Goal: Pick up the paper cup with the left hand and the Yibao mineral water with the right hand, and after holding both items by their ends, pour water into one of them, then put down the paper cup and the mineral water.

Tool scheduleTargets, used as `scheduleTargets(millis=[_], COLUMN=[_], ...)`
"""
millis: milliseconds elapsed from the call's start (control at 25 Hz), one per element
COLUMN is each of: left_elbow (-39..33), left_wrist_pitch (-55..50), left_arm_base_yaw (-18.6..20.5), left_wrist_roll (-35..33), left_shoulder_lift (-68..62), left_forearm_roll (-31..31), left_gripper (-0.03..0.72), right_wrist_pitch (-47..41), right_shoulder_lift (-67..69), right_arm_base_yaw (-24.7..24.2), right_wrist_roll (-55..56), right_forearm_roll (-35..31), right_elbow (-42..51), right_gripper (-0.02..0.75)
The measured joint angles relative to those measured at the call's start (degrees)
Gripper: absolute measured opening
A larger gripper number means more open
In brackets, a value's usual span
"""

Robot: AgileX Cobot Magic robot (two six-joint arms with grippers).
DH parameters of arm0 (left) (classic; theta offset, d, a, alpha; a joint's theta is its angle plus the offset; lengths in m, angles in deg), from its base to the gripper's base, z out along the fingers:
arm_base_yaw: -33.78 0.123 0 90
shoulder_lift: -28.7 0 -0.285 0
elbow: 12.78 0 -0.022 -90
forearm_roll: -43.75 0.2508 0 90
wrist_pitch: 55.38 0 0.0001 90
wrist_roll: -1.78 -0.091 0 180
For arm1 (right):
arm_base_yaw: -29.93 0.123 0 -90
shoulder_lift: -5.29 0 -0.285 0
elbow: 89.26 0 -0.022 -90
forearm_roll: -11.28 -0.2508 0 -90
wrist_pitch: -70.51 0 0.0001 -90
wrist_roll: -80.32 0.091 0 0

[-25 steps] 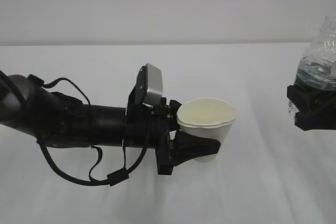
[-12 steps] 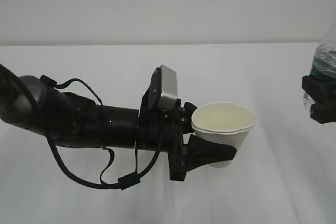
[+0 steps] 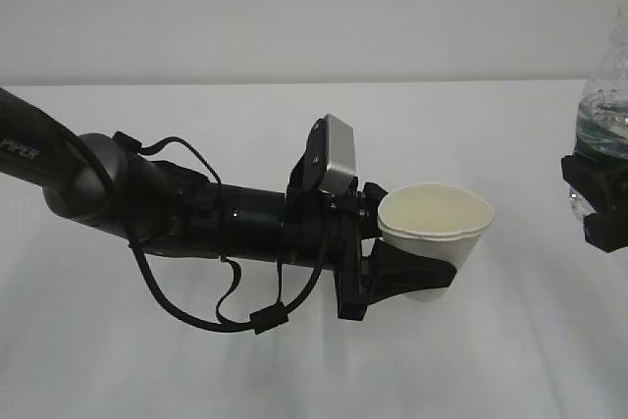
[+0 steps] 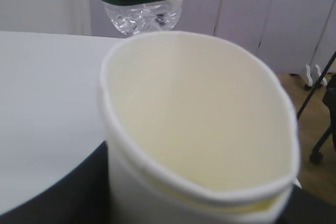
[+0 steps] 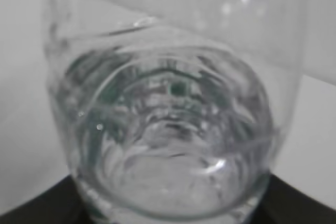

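The white paper cup [image 3: 432, 242] with a cream inside is held above the table, its rim squeezed slightly oval. My left gripper [image 3: 407, 277] is part open around its lower body. In the left wrist view the cup [image 4: 199, 129] fills the frame, black fingers [image 4: 63, 192] beside it. The Yibao mineral water bottle [image 3: 603, 115] is at the right edge, cut off by the frame, its lower part in my right gripper [image 3: 599, 198], which is shut on it. The bottle also shows in the left wrist view [image 4: 142, 17] beyond the cup and fills the right wrist view [image 5: 168, 124].
The white table [image 3: 196, 370] spreads below both arms. The left arm [image 3: 177, 213] with its looping cables lies across the left half. A white wall [image 3: 294, 7] stands behind. A room with chair legs [image 4: 320, 145] shows past the table in the left wrist view.
My left arm has carried the cup to the right. The right gripper with the bottle has shifted right, toward the frame edge.
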State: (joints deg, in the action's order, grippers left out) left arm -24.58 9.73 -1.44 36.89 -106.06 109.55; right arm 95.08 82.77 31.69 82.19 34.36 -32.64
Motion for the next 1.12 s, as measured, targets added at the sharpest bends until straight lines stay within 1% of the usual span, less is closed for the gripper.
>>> scheduleTargets(millis=[160,440,600,800,1120], left_elbow=[1.01,3.89,4.26,4.26,4.26], left_wrist_pitch=[-0.12,-0.12,-0.12,0.59,0.69], left_arm_base_yaw=[0.0,0.0,0.0,0.0,-0.49], left_wrist_roll=[0.26,2.41,4.88,6.77,8.84], left_shoulder_lift=[-0.22,-0.22,-0.22,-0.22,-0.22], left_forearm_roll=[1.16,1.9,2.33,2.69,3.46], left_gripper=[0.436,0.436,0.436,0.436,0.436], right_wrist_pitch=[-2.6,-3.02,-3.92,-7.11,-7.37], right_shoulder_lift=[-0.73,-2.29,-2.26,-2.26,-2.26], right_arm_base_yaw=[0.0,0.0,0.0,0.0,0.0], right_wrist_roll=[-1.87,-6.77,-10.08,-14.91,-20.69], right_forearm_roll=[1.93,2.78,2.87,2.87,2.68], right_elbow=[-0.84,-1.53,-1.53,-1.53,-1.53], right_gripper=[0.405,0.405,0.405,0.405,0.405])
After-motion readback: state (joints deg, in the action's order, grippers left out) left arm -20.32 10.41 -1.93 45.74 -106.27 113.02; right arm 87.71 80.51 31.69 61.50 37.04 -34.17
